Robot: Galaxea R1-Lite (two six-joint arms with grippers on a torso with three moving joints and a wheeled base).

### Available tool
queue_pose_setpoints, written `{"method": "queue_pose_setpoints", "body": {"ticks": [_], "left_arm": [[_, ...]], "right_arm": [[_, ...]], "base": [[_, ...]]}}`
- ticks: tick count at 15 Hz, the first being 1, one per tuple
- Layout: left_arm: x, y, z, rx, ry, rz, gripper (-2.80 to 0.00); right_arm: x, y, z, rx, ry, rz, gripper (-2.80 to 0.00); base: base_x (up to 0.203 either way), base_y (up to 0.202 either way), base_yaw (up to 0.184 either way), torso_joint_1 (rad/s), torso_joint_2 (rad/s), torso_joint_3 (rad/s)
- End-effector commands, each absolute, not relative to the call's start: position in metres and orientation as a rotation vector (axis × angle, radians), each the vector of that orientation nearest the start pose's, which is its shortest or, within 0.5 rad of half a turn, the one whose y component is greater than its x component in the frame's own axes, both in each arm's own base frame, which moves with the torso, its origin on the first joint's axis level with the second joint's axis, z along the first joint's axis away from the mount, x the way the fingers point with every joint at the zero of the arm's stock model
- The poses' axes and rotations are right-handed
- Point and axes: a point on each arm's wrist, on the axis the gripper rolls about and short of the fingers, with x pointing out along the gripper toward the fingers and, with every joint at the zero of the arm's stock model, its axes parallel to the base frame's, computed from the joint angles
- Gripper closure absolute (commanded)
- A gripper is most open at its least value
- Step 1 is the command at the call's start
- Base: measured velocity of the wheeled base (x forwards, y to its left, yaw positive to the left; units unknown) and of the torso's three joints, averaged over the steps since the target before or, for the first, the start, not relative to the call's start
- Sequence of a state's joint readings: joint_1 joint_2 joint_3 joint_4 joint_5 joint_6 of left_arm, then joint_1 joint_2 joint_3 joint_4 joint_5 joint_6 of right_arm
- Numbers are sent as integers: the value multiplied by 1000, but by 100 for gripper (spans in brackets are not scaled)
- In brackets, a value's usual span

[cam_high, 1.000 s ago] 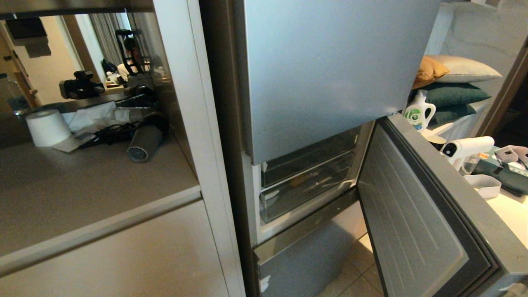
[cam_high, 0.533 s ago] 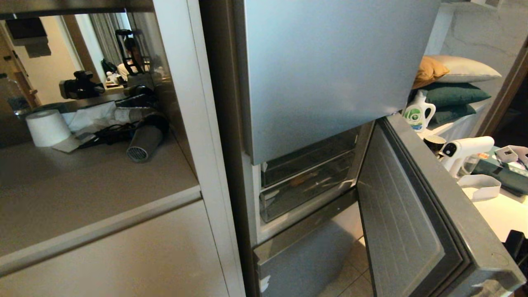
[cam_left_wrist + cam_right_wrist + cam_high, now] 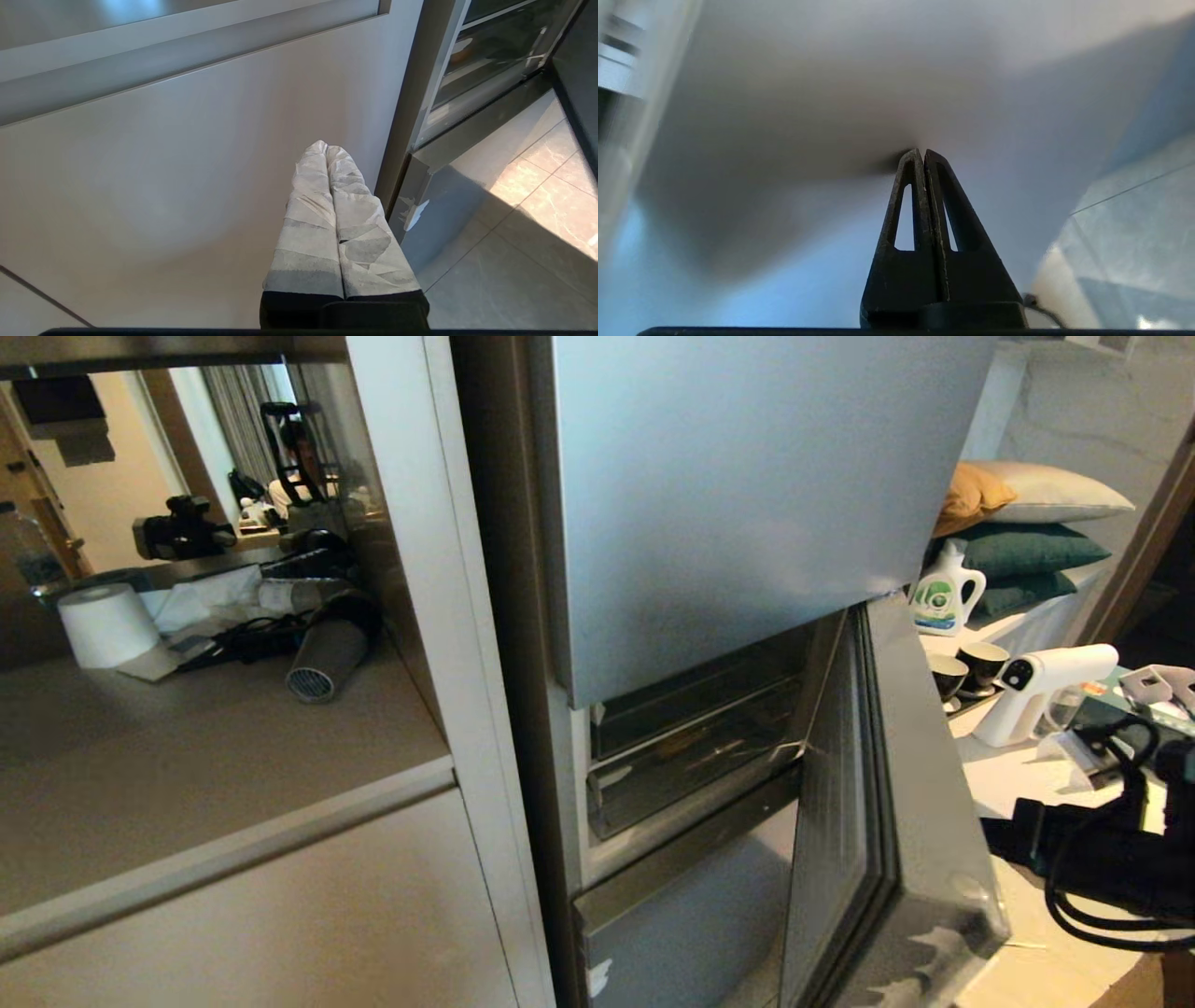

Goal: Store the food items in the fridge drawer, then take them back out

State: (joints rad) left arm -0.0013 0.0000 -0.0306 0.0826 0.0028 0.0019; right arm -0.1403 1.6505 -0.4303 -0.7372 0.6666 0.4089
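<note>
The fridge drawer [image 3: 686, 782] is the lower clear bin in the open middle compartment, pushed in. A tan-brown shape [image 3: 688, 743] shows dimly through its clear front; I cannot make out the food items beyond that. The silver-grey middle door [image 3: 920, 747] stands partly swung in, edge-on to me. My right arm [image 3: 1092, 863] reaches in from the right behind that door. My right gripper [image 3: 923, 151] is shut and empty, its tips against the door's outer face. My left gripper [image 3: 326, 145], with white-wrapped fingers, is shut and empty, low by the cabinet front.
A grey hair dryer [image 3: 327, 653] and a white paper roll [image 3: 107, 623] lie on the counter at left. Right of the door a table holds a white spray gun [image 3: 1046, 686], dark cups [image 3: 971, 667] and a detergent bottle [image 3: 945, 593]. The lower fridge door [image 3: 681, 915] is closed.
The middle fridge door has swung a good way toward closed. My right arm has come into the head view from the right, behind the door.
</note>
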Motion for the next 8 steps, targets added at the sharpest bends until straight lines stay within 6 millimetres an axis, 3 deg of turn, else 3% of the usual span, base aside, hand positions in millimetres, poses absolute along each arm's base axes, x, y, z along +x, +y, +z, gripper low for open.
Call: {"method": "queue_pose_setpoints", "body": {"ticks": [1, 5, 8], "left_arm": [[-25, 0, 75, 2, 52, 1, 0], [-25, 0, 76, 2, 51, 1, 0], [-25, 0, 75, 2, 52, 1, 0]], "right_arm": [[271, 12, 101, 512, 596, 415, 0], [312, 66, 79, 356, 509, 426, 0], [341, 98, 69, 313, 324, 430, 0]], "base": [[0, 0, 0, 0, 0, 0], [0, 0, 0, 0, 0, 0], [0, 0, 0, 0, 0, 0]]}}
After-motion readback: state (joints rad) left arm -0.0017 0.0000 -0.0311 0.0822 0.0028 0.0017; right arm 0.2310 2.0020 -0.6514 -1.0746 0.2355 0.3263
